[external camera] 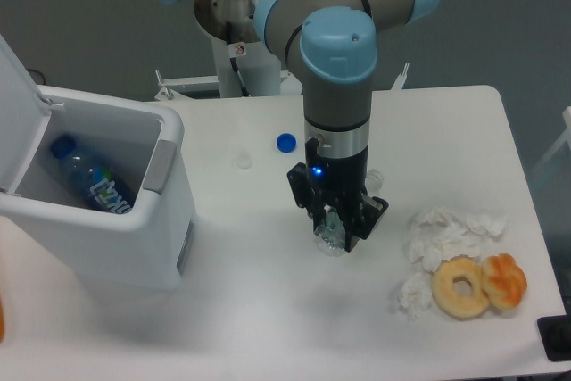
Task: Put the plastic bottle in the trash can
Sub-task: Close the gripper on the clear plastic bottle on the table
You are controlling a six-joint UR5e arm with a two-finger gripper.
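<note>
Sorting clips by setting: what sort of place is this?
Probably a robotics lab: an arm with its pincer over a white table, a trash can, staged doughnuts.

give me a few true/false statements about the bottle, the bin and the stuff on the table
1. The trash can has its lid open. True.
2. The trash can is empty. False: a bottle with a blue cap lies inside.
3. The gripper is holding the plastic bottle above the table. True.
4. The loose blue cap is inside the trash can. False: it lies on the table behind the gripper.
5. Crumpled tissue lies beside the doughnuts. True.
</note>
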